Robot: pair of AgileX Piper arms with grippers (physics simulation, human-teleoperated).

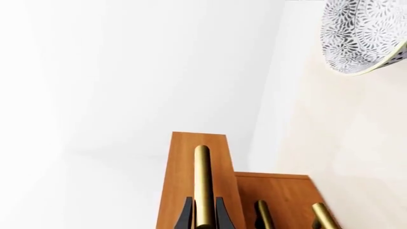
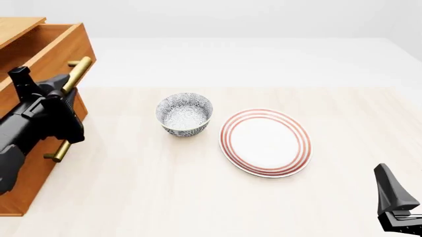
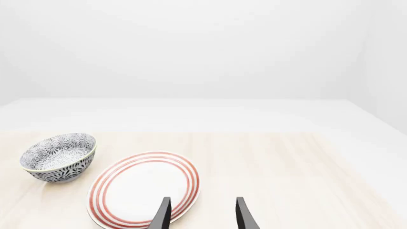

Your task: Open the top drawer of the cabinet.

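Mid-pull: top drawer (image 2: 49,47), upper left of front frame, sat partway out of cabinet (image 2: 26,185). Left gripper (image 1: 204,217) pinched tight round its brass handle (image 1: 202,181). Right gripper (image 3: 202,214) idle, fingers apart, empty. Next probably more straight pull

I'm seeing the orange-brown top drawer (image 2: 49,47) sitting pulled partway out of the cabinet (image 2: 26,182), its brass handle (image 1: 202,183) jutting forward.

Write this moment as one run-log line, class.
left end effector: shut on top drawer handle | top drawer: pulled out | right end effector: open, idle | bowl, plate: untouched
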